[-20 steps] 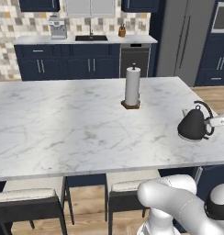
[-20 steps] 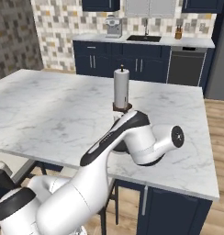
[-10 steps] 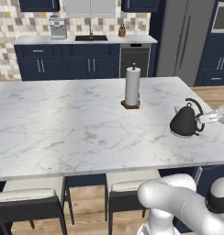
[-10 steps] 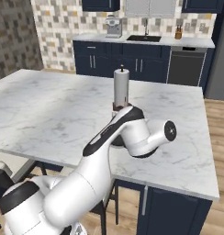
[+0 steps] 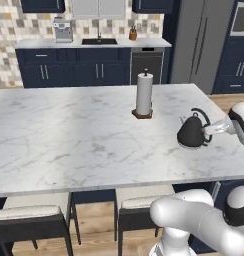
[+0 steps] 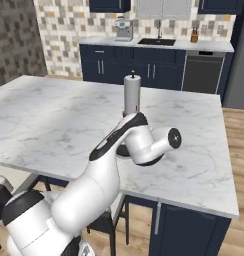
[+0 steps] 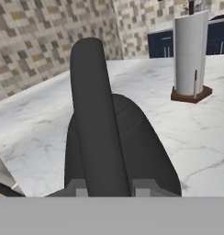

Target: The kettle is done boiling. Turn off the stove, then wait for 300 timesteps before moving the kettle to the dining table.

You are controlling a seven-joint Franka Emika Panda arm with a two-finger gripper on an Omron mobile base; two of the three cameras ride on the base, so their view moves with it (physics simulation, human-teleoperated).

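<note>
big marble dining table [image 5: 69,135] takes up middle of room, dark stools [image 5: 31,227] tucked under near edge. white arm [image 6: 114,165] reaches over table's right part. paper-towel roll [image 5: 144,95] stands upright mid-table, near far edge. dark kettle [image 5: 192,131] sits low on table top toward right end, near roll, whether base touches marble hard to tell. gripper [image 5: 214,130] at its right side, fingers [image 7: 143,187] clamped on arched black handle [image 7: 96,124].

Home kitchen: marble island [image 5: 69,135], navy cabinets [image 5: 89,72], sink [image 5: 99,41], tiled backsplash [image 6: 69,22].
</note>
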